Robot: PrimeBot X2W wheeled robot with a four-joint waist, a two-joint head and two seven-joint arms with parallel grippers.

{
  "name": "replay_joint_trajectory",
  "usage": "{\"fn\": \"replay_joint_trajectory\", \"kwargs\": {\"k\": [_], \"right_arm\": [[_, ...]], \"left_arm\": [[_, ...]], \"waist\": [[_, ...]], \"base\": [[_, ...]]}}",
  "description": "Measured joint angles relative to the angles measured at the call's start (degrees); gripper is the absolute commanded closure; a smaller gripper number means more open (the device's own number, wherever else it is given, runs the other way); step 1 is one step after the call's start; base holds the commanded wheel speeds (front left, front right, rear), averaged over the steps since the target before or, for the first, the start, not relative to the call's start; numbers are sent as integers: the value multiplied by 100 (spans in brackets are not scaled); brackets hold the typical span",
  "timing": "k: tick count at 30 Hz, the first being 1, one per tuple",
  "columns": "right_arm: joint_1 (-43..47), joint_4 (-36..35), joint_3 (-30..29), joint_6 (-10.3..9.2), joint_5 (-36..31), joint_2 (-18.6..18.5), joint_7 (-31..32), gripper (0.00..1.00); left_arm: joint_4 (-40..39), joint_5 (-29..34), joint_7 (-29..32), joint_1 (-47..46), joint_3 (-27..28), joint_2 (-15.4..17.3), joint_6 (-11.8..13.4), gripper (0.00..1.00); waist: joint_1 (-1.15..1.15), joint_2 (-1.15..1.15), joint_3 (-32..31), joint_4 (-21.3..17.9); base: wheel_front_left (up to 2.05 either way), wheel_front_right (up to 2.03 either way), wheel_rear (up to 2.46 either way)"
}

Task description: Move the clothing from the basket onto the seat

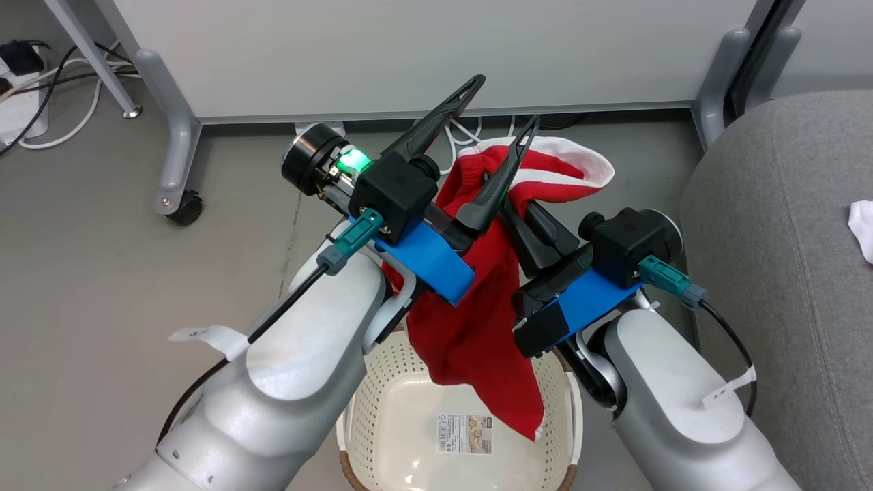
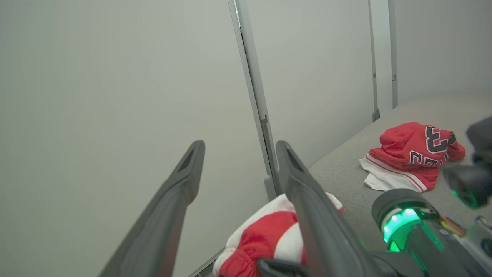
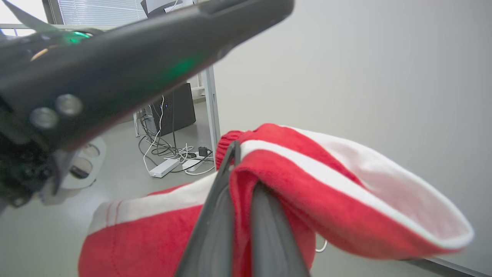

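My right gripper [image 1: 535, 221] is shut on a red garment with a white band [image 1: 477, 320], which hangs above the cream basket [image 1: 566, 409]. In the right wrist view the red cloth [image 3: 346, 181] is pinched between the gripper's [image 3: 240, 169] closed fingers. My left gripper [image 1: 505, 102] stands open just left of it, one finger crossing in front of the cloth, nothing between its fingers [image 2: 238, 154]. The banded garment [image 2: 265, 238] lies beside its right finger. A red jersey with dark numerals [image 2: 411, 154] lies on the grey seat [image 2: 346, 173], which stands at the right [image 1: 784, 239].
A white partition on grey castor legs [image 1: 174, 136] stands behind the basket, with cables and a power strip [image 3: 163, 167] on the floor. The basket's bare bottom carries a label sticker [image 1: 464, 433]. A white scrap of cloth [image 1: 863, 228] shows at the seat's right edge.
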Motion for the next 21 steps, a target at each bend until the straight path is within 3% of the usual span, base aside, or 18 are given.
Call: {"fn": "replay_joint_trajectory", "kwargs": {"k": [11,21], "right_arm": [[5,-78,-101,0,-5,0,0,100],[21,-168,-443,0,-221,1,0,100]], "left_arm": [[-16,9,0,48,-1,13,-1,0],[-190,52,0,80,-124,110,-1,0]], "waist": [[0,0,45,-114],[0,0,247,-516]], "base": [[0,0,0],[0,0,0]]}}
